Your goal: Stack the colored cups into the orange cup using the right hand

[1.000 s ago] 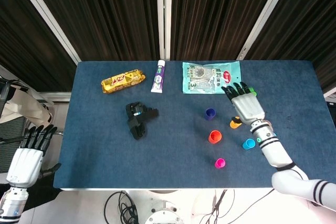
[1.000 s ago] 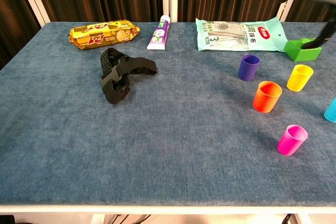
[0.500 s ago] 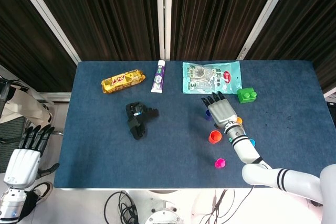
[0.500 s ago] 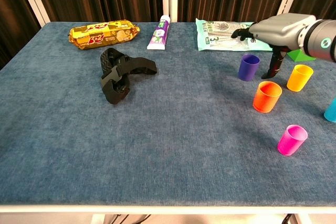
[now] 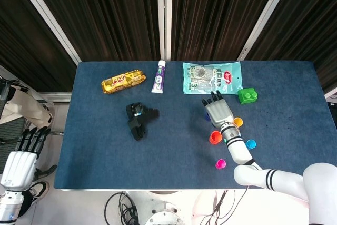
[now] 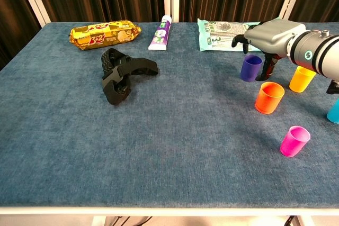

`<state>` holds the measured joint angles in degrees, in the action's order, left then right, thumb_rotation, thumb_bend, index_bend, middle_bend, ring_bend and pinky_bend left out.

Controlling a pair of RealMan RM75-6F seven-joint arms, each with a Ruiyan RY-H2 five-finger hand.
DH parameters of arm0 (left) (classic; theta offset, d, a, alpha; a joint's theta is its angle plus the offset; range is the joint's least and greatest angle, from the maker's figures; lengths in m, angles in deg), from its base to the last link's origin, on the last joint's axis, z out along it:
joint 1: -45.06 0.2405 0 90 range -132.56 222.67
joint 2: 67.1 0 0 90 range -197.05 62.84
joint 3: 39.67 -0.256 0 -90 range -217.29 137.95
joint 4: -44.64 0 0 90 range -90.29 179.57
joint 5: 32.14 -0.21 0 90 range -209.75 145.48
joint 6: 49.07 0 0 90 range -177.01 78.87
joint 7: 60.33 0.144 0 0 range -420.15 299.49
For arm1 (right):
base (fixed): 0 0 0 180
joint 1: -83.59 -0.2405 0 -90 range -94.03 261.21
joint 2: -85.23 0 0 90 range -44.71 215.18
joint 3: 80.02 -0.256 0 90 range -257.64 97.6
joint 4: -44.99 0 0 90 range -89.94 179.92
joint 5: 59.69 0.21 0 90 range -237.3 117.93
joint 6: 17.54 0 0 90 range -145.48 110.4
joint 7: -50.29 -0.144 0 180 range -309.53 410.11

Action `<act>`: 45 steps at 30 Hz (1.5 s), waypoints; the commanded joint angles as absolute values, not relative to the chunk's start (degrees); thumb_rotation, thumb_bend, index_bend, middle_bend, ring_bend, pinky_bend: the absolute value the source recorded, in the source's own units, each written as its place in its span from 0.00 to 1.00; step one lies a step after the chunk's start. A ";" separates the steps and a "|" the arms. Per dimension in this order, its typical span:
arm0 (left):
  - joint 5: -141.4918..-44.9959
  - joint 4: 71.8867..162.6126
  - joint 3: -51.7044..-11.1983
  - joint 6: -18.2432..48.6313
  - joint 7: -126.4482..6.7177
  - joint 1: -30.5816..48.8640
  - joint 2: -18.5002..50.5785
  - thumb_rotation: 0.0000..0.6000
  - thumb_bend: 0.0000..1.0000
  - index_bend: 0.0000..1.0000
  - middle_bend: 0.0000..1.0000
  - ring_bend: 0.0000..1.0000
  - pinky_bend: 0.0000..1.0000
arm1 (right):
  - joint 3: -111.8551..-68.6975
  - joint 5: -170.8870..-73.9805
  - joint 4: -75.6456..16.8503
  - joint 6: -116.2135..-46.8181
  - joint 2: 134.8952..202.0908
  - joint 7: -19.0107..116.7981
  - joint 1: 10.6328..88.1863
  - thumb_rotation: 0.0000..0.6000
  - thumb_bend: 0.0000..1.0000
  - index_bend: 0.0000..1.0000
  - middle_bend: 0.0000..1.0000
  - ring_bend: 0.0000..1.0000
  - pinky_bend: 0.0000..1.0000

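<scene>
Standing upright, purple cup, right hand above

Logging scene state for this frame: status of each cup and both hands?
purple cup: upright, right hand over it
orange cup: upright, empty
yellow cup: upright
pink cup: upright, empty
blue cup: upright
right hand: around purple cup, grip unclear
left hand: off table, fingers straight
</scene>
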<state>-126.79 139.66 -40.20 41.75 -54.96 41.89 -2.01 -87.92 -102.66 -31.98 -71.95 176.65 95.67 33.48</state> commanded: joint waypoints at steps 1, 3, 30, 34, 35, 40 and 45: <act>-126.70 139.59 -40.19 41.67 -55.05 41.89 -1.99 1.00 0.00 0.03 0.05 0.00 0.00 | -87.81 -103.42 -31.19 -72.61 177.32 95.09 33.67 1.00 0.16 0.28 0.33 0.00 0.00; -126.57 139.56 -40.22 41.50 -55.10 41.89 -2.00 1.00 0.00 0.03 0.05 0.00 0.00 | -87.76 -103.71 -30.74 -72.68 177.57 94.89 33.70 1.00 0.16 0.33 0.36 0.01 0.00; -126.35 141.00 -39.79 40.32 -53.28 41.24 -2.42 1.00 0.00 0.03 0.05 0.00 0.00 | -88.00 -120.19 -48.97 -81.83 162.78 84.27 40.39 1.00 0.23 0.57 0.54 0.14 0.00; -126.34 141.29 -39.79 39.85 -52.64 40.99 -2.20 1.00 0.00 0.03 0.05 0.00 0.00 | -86.25 -122.22 -53.28 -82.13 159.33 84.06 42.05 1.00 0.23 0.57 0.54 0.14 0.00; -126.37 141.34 -39.81 39.79 -52.48 40.97 -2.13 1.00 0.00 0.03 0.05 0.00 0.00 | -85.79 -122.46 -54.02 -81.97 158.79 84.16 42.33 1.00 0.23 0.57 0.54 0.14 0.00; -126.47 141.76 -39.96 39.85 -51.91 41.07 -2.13 1.00 0.00 0.03 0.05 0.00 0.00 | -83.89 -122.35 -57.21 -79.89 156.55 83.80 43.38 1.00 0.23 0.57 0.54 0.14 0.00; -126.54 142.03 -40.11 40.44 -51.91 41.49 -2.62 1.00 0.00 0.03 0.05 0.00 0.00 | -82.88 -122.61 -58.77 -78.56 155.23 83.54 43.90 1.00 0.23 0.57 0.55 0.14 0.00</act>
